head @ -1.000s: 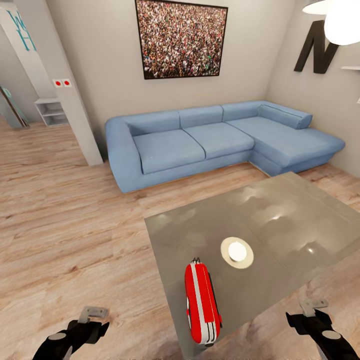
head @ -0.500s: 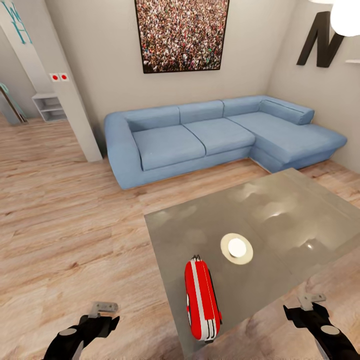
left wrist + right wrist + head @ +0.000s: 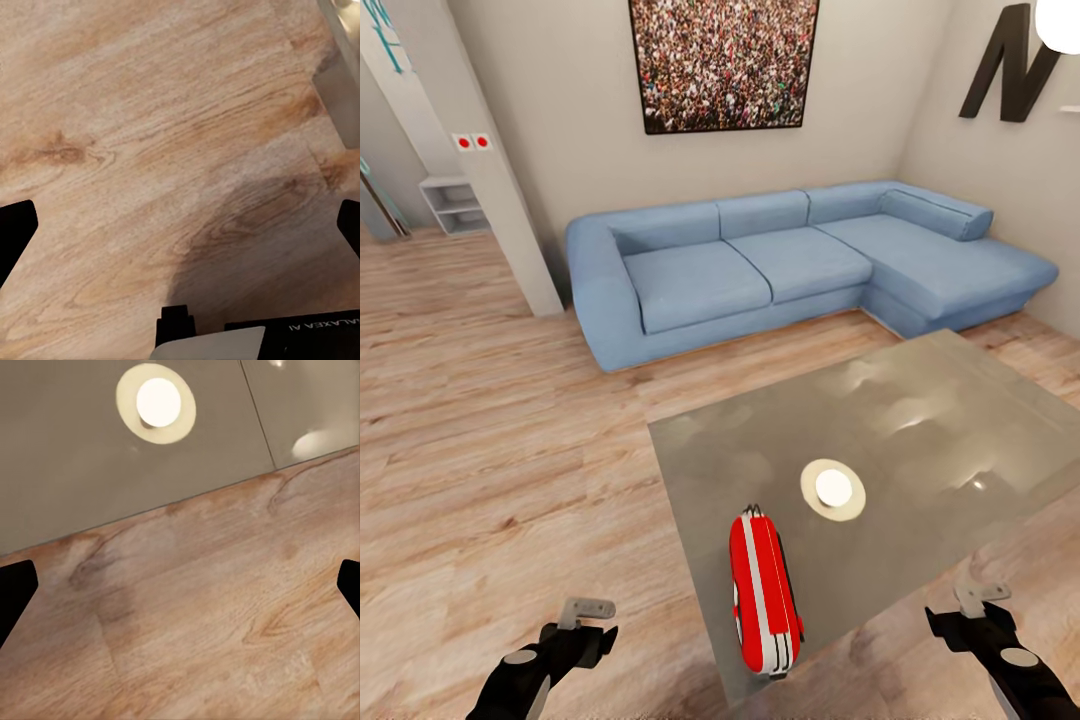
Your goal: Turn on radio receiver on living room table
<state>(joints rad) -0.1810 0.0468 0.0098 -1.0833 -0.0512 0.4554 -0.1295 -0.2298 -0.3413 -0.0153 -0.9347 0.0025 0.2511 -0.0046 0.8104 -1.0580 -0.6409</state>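
Note:
The red radio receiver (image 3: 763,590) with white stripes stands on the grey glossy table (image 3: 920,430), close to its near edge; its dial face is not visible from here. My left gripper (image 3: 585,625) hangs low over the wood floor, left of the radio and off the table. My right gripper (image 3: 970,610) is to the radio's right, past the table's near edge. In the left wrist view the gripper (image 3: 180,232) is open above floor planks. In the right wrist view the gripper (image 3: 180,585) is open too, over floor beside the table's edge (image 3: 90,472).
A blue sectional sofa (image 3: 780,265) stands behind the table under a crowd picture (image 3: 722,62). A lamp's round reflection (image 3: 833,488) glows on the tabletop. A white wall pillar (image 3: 490,170) rises at the left, with open plank floor (image 3: 500,430) around it.
The whole view has shifted slightly as the camera moved. My left gripper has come up and to the right, nearer the table. The radio has stayed put.

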